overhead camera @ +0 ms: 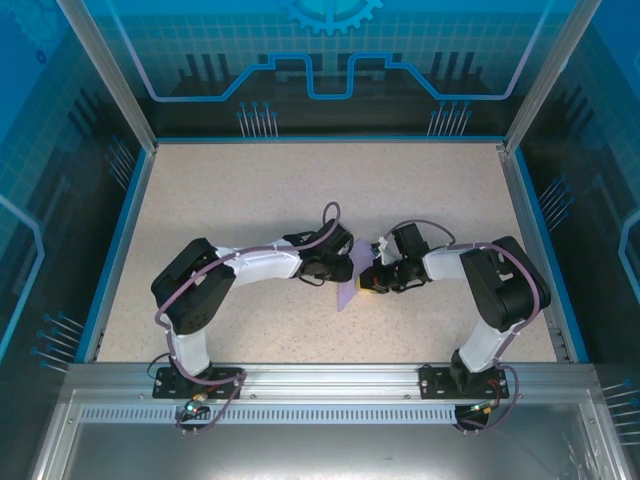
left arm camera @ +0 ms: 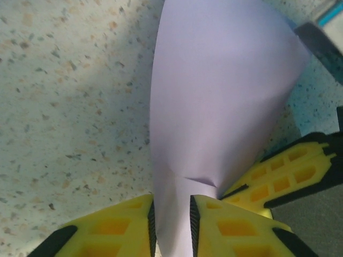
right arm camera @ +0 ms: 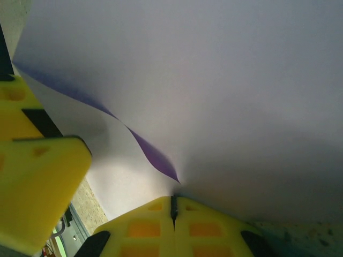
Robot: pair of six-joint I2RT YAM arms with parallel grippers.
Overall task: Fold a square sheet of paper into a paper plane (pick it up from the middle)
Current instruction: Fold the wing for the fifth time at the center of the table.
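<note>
The square sheet of paper (overhead camera: 348, 292) is lavender and bent into a curved fold, held up between both grippers at the table's middle. In the left wrist view the paper (left arm camera: 214, 107) narrows down into my left gripper (left arm camera: 171, 225), whose jaws stand a little apart with the sheet passing loosely between the pads. My right gripper (right arm camera: 173, 206) is shut, pinching the paper (right arm camera: 214, 80) at its tips where a darker purple crease ends. From above, the left gripper (overhead camera: 345, 268) and right gripper (overhead camera: 368, 280) almost touch.
The speckled beige table (overhead camera: 250, 190) is ringed by a blue rim and metal frame posts (overhead camera: 105, 75). The right gripper's yellow finger (left arm camera: 289, 171) sits close beside the left jaws, and the left gripper's finger (right arm camera: 37, 187) stands just left of the right jaws.
</note>
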